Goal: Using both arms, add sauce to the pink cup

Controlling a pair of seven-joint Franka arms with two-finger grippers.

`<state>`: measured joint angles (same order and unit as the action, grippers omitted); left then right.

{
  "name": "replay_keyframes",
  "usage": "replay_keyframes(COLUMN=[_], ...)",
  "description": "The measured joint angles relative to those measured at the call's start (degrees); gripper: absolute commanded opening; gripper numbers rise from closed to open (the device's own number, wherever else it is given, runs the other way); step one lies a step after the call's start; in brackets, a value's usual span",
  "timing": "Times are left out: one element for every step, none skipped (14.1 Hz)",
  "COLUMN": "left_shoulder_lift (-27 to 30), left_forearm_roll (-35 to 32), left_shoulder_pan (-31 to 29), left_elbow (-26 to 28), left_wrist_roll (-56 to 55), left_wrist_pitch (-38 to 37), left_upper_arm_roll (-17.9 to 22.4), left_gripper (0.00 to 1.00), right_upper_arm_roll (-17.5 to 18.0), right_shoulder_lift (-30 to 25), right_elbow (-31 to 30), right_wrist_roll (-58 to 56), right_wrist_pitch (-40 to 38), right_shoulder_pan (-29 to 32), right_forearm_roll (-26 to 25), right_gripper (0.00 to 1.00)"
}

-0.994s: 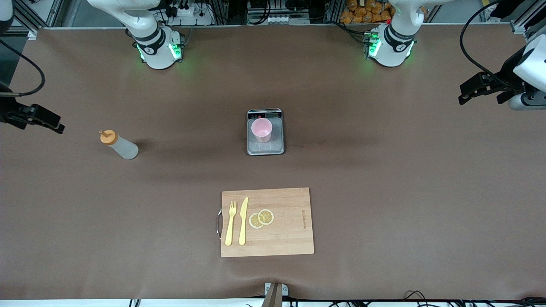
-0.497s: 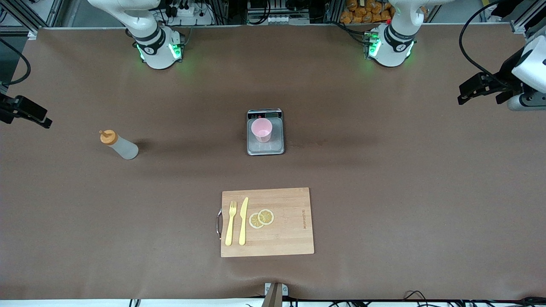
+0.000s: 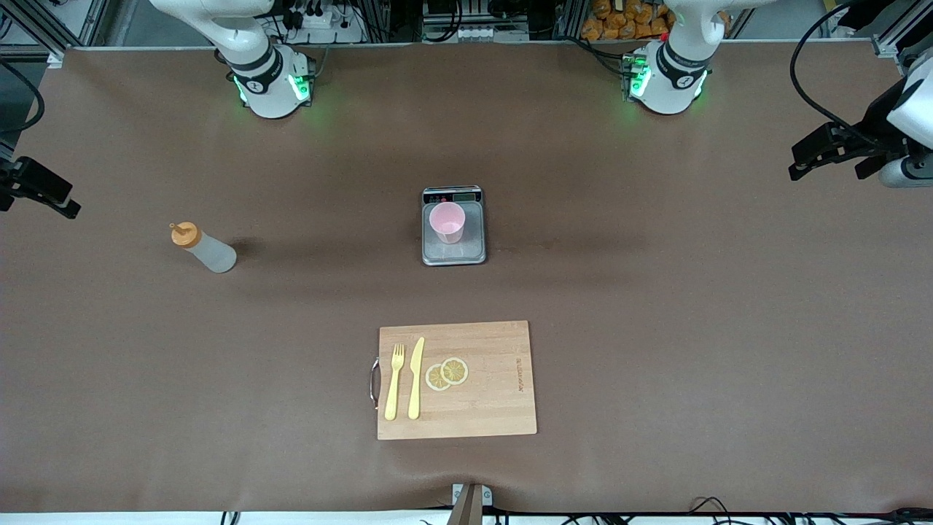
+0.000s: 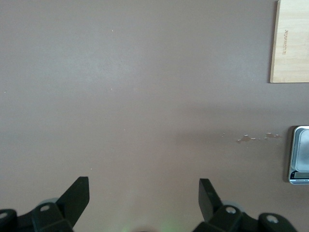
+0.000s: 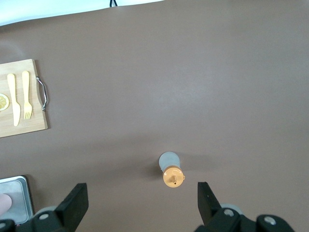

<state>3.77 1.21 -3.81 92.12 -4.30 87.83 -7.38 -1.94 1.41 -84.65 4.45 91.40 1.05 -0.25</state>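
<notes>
A brown table fills nearly the whole front view. The two white arms rise from bases along the top edge, the right arm's base at upper left of the frame and the left arm's base at upper right. The left gripper hangs over the table's edge at the right of the frame, its jaws spread wide and empty; in the left wrist view its fingers stand apart over bare table. The right gripper hangs at the left edge of the frame, jaws likewise released, holding nothing.

A wooden cutting board lies low in the centre of the frame, carrying a yellow fork, a yellow knife and two lemon slices. A small grey scale sits at mid-frame. The pink cup stands upright on it. The sauce stands at centre left of the frame, toward the right arm's end, well apart from the cup.
</notes>
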Motion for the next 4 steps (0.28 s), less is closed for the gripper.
replay_keyframes(left_shoulder_lift=[-0.1, -0.2, -0.2, -0.2], left_forearm_roll=[0.0, 0.0, 0.0, 0.0], left_shoulder_pan=[0.0, 0.0, 0.0, 0.0], left_elbow=[-0.2, -0.3, -0.3, -0.4], left_wrist_roll=[0.0, 0.0, 0.0, 0.0], left_wrist_pitch=[0.0, 0.0, 0.0, 0.0], left_upper_arm_roll=[0.0, 0.1, 0.1, 0.1], left_gripper=[1.0, 1.0, 1.0, 1.0], right_upper_arm_roll=[0.1, 0.1, 0.2, 0.2], right_shoulder_lift=[0.0, 0.0, 0.0, 0.0], right_elbow=[-0.1, -0.2, -0.3, -0.3], right_wrist_roll=[0.0, 0.0, 0.0, 0.0], right_wrist_pitch=[0.0, 0.0, 0.0, 0.0], right_shoulder_pan=[0.0, 0.0, 0.0, 0.0], right_forearm_roll=[0.0, 0.0, 0.0, 0.0], right_gripper=[1.0, 1.0, 1.0, 1.0])
